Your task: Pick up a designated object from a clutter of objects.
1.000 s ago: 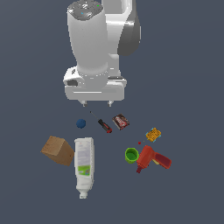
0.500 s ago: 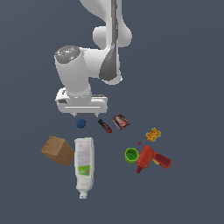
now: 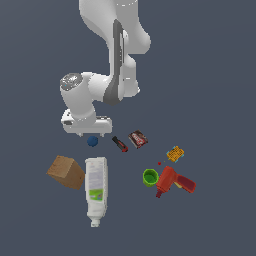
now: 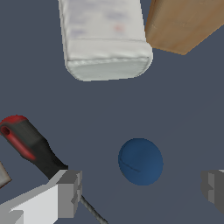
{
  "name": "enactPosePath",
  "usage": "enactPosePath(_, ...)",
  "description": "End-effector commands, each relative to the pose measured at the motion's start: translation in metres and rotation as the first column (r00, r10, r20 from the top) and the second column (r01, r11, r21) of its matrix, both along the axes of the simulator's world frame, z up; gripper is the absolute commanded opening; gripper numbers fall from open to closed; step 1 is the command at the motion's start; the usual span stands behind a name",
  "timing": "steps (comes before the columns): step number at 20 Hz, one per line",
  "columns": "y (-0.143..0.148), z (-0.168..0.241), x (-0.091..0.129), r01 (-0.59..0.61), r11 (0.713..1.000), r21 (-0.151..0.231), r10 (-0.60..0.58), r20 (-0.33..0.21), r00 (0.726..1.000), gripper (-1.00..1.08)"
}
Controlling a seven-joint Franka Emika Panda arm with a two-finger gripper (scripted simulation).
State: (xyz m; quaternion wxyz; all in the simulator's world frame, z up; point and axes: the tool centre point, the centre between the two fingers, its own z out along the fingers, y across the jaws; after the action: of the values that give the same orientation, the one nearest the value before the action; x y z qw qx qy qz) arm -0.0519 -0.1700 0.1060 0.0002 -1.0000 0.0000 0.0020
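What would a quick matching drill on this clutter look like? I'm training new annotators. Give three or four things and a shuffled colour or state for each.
Things:
1. ball
2. cup
3. wooden block
4. bottle

Descriptions:
A. brown, beside the bottle
B. white, lying flat, green label
C. dark blue, between the open fingers
D. green, next to the red drill

Pairs: 1-C, 2-D, 3-A, 4-B
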Motion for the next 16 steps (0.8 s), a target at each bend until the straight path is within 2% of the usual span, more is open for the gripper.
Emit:
enactPosePath(1, -0.007, -0.011, -0.007, 0.0, 1.0, 0.0, 0.0, 0.002, 1.0, 1.0)
enactPosePath(7, -0.015, -0.024, -0.016, 0.002, 1.0, 0.0, -0.002, 0.004, 1.0, 1.0)
enactPosePath(16, -0.015, -0.035, -0.016, 0.003, 1.0, 0.0, -0.003, 0.003, 1.0, 1.0)
